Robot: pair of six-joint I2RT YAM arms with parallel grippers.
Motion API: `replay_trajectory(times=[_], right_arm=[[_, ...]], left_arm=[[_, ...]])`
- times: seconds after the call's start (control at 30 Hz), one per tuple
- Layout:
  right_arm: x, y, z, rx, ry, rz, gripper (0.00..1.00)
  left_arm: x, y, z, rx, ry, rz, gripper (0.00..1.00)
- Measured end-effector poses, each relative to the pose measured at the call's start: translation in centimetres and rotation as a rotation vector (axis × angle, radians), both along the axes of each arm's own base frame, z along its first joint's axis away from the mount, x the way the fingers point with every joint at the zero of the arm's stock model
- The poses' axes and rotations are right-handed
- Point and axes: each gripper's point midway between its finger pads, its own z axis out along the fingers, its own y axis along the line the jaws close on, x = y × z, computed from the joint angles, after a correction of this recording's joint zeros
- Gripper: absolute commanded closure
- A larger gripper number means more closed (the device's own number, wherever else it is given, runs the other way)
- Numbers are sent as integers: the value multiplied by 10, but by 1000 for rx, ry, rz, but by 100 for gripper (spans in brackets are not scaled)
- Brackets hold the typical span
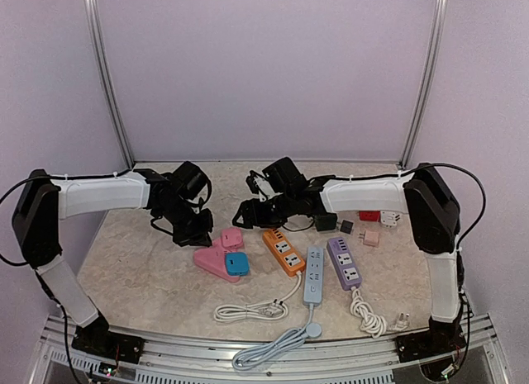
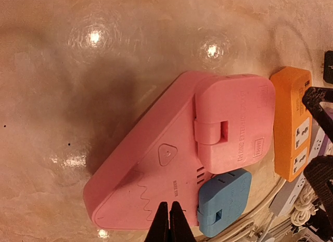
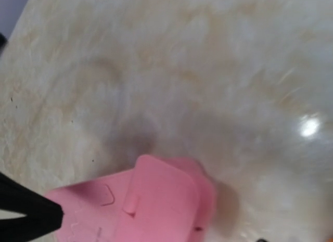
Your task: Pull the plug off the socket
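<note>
Left gripper (image 2: 169, 213), fingers together, looks set to brace the pink socket (image 2: 151, 169) mid-table; right gripper (image 1: 241, 214) nears the pink plug (image 2: 234, 122), spread unclear.

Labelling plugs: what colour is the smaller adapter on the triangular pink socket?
The small square adapter is blue; left wrist view.

An orange strip (image 1: 283, 251), grey strip (image 1: 314, 275) and purple strip (image 1: 345, 263) lie side by side.

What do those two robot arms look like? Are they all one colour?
No, two-tone. The left arm and right arm each have smooth white shells between chunky black joints, with a thin black cable looping outside. The left gripper and right gripper are black; the left one tapers to slim tips. No markings are readable.
</note>
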Motion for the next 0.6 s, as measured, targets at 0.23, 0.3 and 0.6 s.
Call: replay_trajectory(times=[0.23,0.3,0.6], right_arm=[[-8,18,-36,-3,84,20,39],[-8,19,-39,1,94,17,40],[-15,32,-43,42,142,36,46]], left_arm=[[-2,6,-5,-8,-3,14,98],[-2,7,-5,-10,-3,17,98],[3,5,-8,-36,-22,21,98]])
